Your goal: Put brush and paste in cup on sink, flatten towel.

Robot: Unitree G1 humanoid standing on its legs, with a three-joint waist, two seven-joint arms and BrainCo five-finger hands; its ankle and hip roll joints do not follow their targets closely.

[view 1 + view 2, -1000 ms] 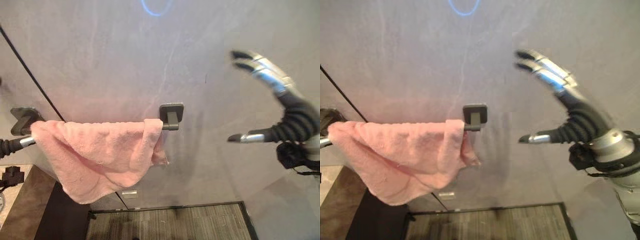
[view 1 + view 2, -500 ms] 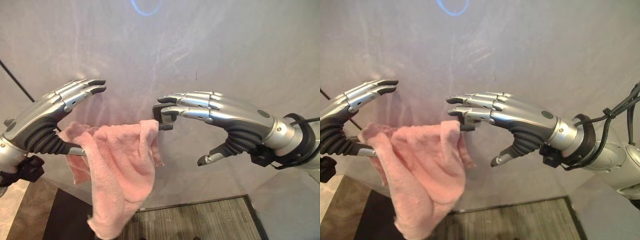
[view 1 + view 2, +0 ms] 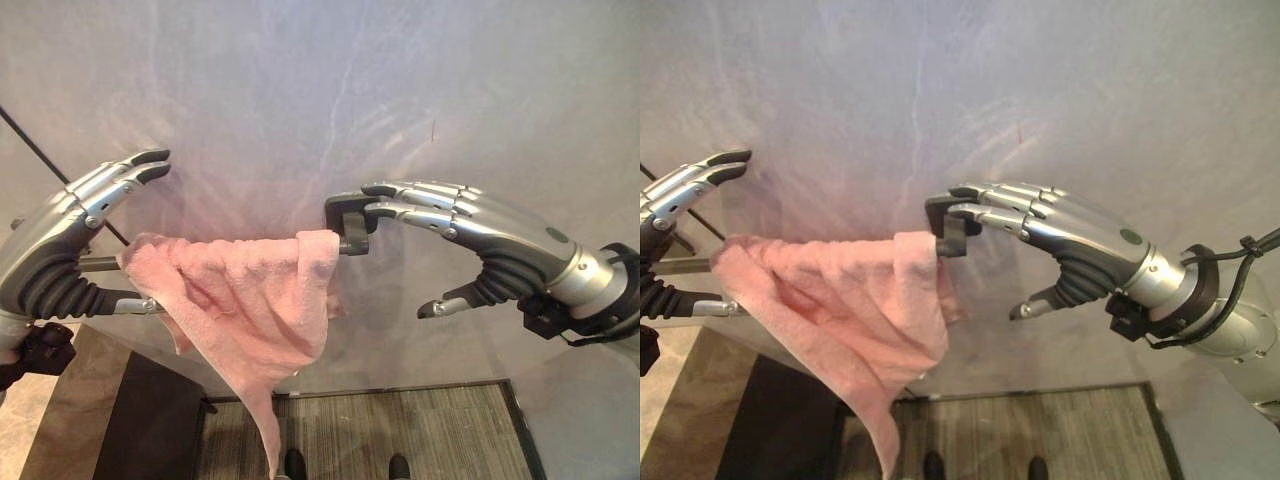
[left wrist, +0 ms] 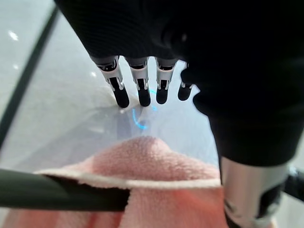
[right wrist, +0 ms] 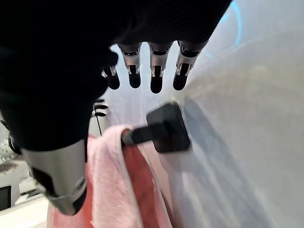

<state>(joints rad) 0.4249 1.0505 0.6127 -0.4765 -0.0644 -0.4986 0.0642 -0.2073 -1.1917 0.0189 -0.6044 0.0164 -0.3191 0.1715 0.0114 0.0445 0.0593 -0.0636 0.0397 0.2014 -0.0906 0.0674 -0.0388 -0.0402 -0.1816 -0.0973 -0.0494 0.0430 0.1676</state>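
Since half a second ago the pink towel (image 3: 245, 305) has stayed spread along the rail (image 3: 100, 264): then as now, its top edge runs from the left robot hand (image 3: 70, 235) across to the dark bracket (image 3: 350, 215). It is not flat, though. A fold sags in the middle and a long corner trails down toward 6 o'clock over the floor (image 3: 400, 430).

The left robot hand sits at 9 o'clock, fingers straight and reaching up above the rail, thumb stretched out just under the towel's left end; it appears to touch the cloth rather than clamp it. The right robot hand (image 3: 1080, 235) comes in from 3 o'clock with fingers extended, their tips at the bracket just past the towel's right edge, thumb hanging free below. It holds nothing.

The towel step looks partly done. Smoothing the sag and lifting the trailing corner level probably remain. A dark counter (image 3: 140, 420) edge shows at 7 o'clock.
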